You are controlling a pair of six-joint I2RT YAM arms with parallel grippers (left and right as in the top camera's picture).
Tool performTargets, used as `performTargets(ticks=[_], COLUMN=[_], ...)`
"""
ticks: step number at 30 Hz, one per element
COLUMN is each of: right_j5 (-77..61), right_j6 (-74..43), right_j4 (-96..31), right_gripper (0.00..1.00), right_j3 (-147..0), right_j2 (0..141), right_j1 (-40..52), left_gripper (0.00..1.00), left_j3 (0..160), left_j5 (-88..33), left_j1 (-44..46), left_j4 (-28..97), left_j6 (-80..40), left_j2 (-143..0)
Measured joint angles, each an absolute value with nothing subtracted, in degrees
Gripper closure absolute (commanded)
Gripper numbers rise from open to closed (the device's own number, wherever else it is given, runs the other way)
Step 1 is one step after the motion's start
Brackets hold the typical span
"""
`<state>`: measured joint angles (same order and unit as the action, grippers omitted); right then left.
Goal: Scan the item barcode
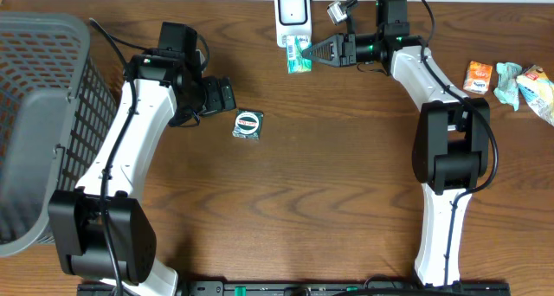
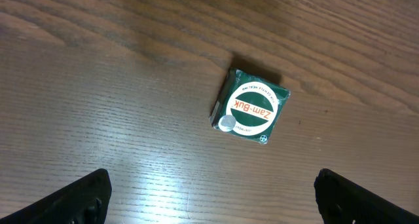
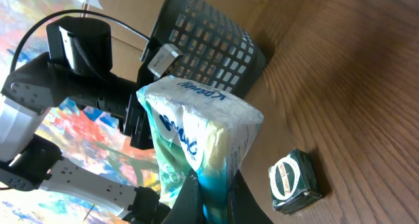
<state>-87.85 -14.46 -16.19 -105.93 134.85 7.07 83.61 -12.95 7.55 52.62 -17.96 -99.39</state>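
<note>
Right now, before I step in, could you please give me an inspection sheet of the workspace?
Surface: wooden table, no spills seen.
Job's things: tissue pack held beside the white scanner; Zam-Buk box flat on the table.
Clutter: orange packet and pale wrappers at the right edge.
Grippers: left gripper open, short of the box; right gripper shut on the tissue pack.
Cables: black cables looping off both arms.
Surroundings: mesh basket at the left.

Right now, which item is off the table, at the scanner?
The white-and-blue tissue pack, clamped in the jaws of the right gripper beside the white scanner. The green Zam-Buk box and the orange packet lie loose on the table.
</note>
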Motion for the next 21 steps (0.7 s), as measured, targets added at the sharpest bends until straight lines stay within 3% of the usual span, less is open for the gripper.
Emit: performTargets(ticks=[12, 21], right_j5=[-86.41, -62.59], right_j6=[-14.39, -9.69], right_j4=[-17.47, -33.69], right_gripper=[0.99, 0.99], right_j3=[-105.93, -106.06], right_j2=[134.85, 134.85], right_j1=[7.75, 9.34], left_gripper=[0.02, 0.02], left_j3=[83.61, 83.61], left_j5=[-12.95, -12.95], left_j1=[7.55, 7.55], left_j4=[52.62, 52.62], left_j6=[-17.93, -17.93], left_j2=[-99.39, -99.39])
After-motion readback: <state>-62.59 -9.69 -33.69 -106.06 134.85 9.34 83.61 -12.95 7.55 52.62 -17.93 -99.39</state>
